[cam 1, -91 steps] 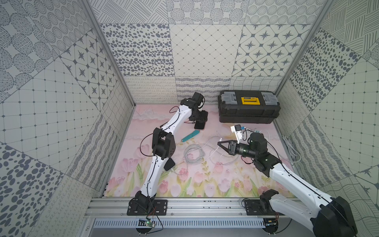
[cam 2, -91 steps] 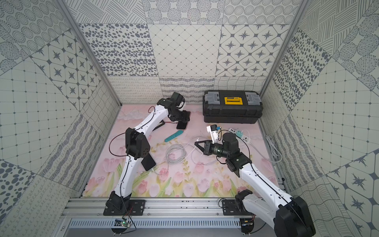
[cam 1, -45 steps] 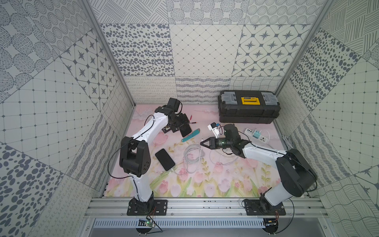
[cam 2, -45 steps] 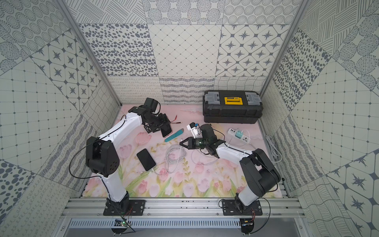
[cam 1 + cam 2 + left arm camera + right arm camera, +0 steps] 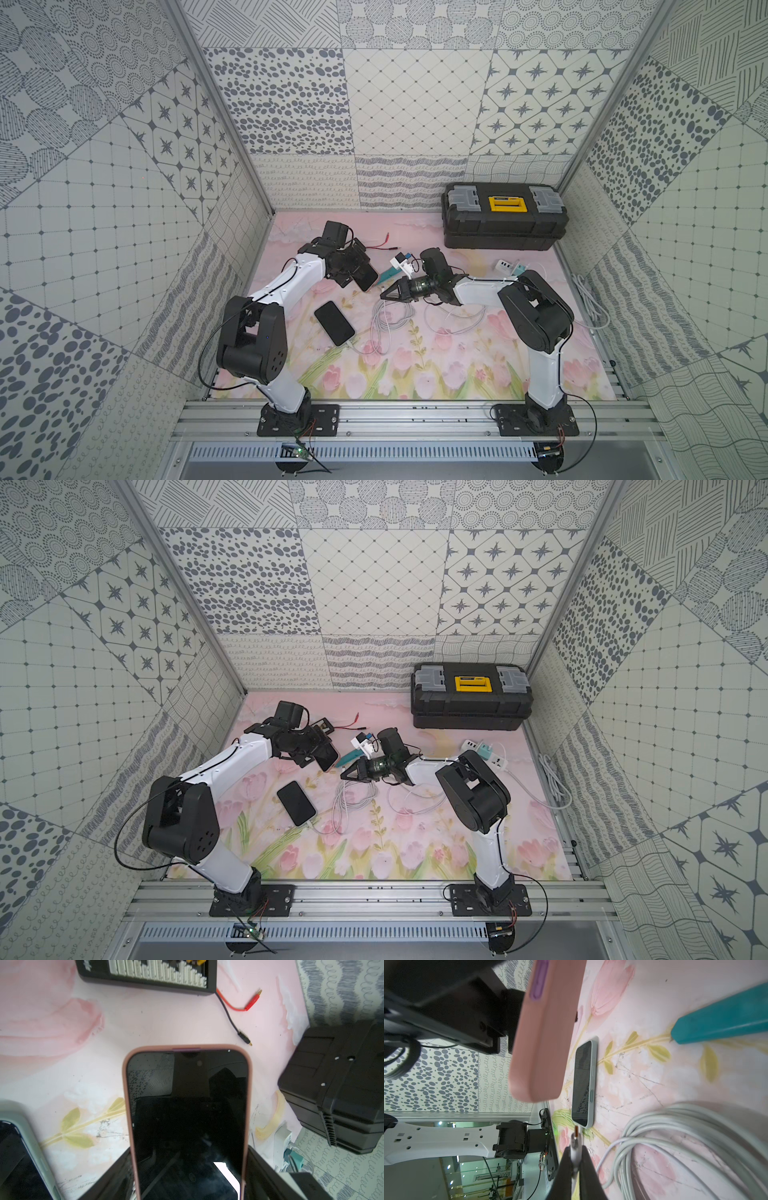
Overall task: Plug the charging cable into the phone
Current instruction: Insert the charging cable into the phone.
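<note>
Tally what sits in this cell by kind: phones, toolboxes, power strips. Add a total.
Phones: 2, the pink-cased phone lifted off the flowered mat and the pale-green-cased phone lying flat on it.
Toolboxes: 1, the black plastic toolbox with a yellow latch.
Power strips: 1, the white power strip.
Total: 4.

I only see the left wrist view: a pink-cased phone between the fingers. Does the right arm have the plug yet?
Observer: Yes. The right gripper is shut on the white plug, metal tip sticking out.
Operator: How close to my phone?
Observer: In a top view it sits just beside the pink phone, apart, not touching.
Operator: And the phone at my frame's edge?
Observer: That second phone lies flat on the mat, a white cable end at its near end; plugged or not, I cannot tell.
</note>
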`<state>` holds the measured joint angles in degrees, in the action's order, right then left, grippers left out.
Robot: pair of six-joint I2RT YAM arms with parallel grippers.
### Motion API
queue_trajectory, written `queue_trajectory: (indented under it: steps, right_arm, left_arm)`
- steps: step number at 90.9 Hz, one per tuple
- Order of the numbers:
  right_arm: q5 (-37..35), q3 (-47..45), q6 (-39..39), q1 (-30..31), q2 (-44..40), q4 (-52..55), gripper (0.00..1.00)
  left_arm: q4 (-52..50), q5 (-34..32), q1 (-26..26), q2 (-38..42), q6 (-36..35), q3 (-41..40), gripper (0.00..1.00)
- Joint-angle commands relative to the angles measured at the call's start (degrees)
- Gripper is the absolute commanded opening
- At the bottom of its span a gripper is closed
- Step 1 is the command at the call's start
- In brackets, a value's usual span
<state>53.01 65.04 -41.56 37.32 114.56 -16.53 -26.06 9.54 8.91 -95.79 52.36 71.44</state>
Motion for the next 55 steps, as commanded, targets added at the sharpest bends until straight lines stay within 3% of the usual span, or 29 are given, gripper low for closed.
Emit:
queue_trajectory:
  steps: [1, 28, 55]
  right_arm:
    - [2.62, 1.31, 0.17, 0.45, 0.06, -2.48, 0.00]
    - [3.63, 8.84, 7.87, 1.74, 2.72, 10.74, 0.00]
    - [3.68, 10.84, 10.31, 1.91, 4.01, 14.96, 0.00]
  left_arm:
    - [9.26, 0.28, -1.55, -0.48, -0.39, 0.03, 0.00]
    - [12.85, 3.33, -1.78, -2.81, -6.21, -1.49, 0.00]
    - [12.01, 5.43, -1.79, -3.89, -9.43, -0.19, 0.00]
